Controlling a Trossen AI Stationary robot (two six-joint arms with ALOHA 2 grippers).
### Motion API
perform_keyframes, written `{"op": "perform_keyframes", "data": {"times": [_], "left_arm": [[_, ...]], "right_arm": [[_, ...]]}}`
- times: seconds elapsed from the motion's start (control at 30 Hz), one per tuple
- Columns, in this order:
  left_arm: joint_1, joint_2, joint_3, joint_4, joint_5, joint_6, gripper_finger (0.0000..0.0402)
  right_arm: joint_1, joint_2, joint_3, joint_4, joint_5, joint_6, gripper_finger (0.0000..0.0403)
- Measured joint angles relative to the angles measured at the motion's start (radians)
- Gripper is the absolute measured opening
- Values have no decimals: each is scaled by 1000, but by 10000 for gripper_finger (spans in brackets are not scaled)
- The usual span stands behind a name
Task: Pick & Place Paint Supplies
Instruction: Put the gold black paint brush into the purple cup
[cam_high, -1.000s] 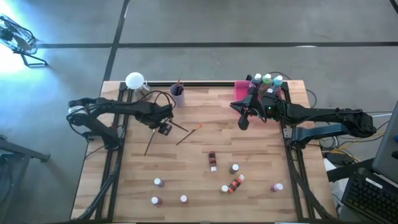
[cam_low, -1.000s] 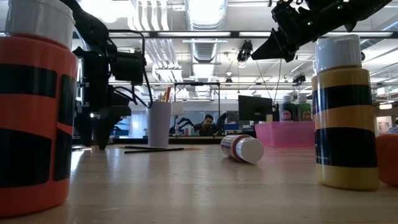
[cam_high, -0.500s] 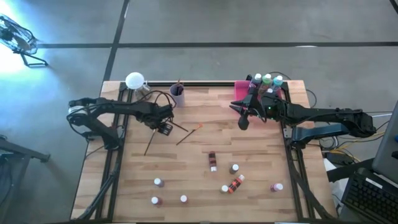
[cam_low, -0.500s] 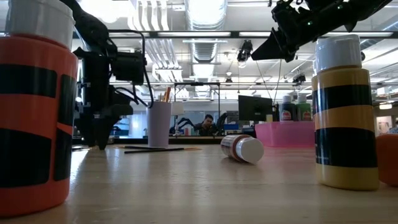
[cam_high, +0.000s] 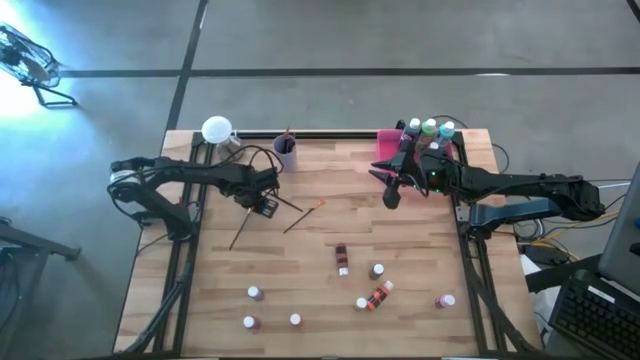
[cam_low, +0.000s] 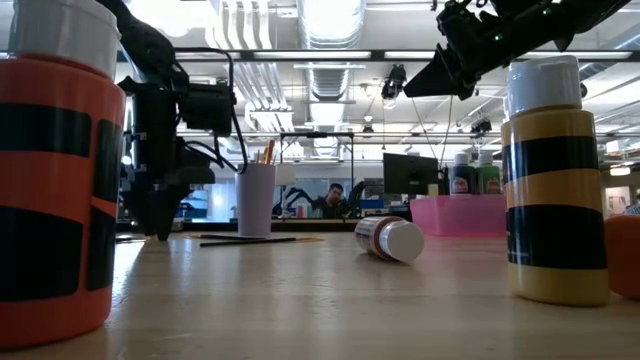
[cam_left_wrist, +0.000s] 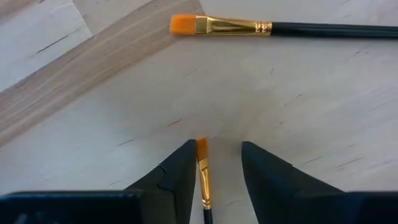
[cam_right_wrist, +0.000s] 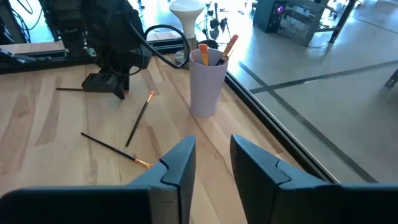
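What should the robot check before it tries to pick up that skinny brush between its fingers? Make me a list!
1. Thin brush lies between the left gripper fingers: ok.
2. Fingers straddle it evenly: not ok, the brush sits close to one finger.
3. Fingers closed on the brush: not ok, a gap shows beside it.
4. Other brush is out of the way: ok, it lies apart on the table.
5. Lilac cup stands upright, ready for brushes: ok.
6. Right gripper is out of the way: ok, it hangs by the pink tray, empty.
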Motion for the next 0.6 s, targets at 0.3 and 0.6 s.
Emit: {"op": "perform_keyframes", "data": {"times": [0.3, 0.6], "left_arm": [[0, 0, -1, -4, 2, 14, 100], [0, 0, -1, -4, 2, 22, 72]], "right_arm": [[0, 0, 0, 0, 0, 0, 75], [0, 0, 0, 0, 0, 0, 44]]}}
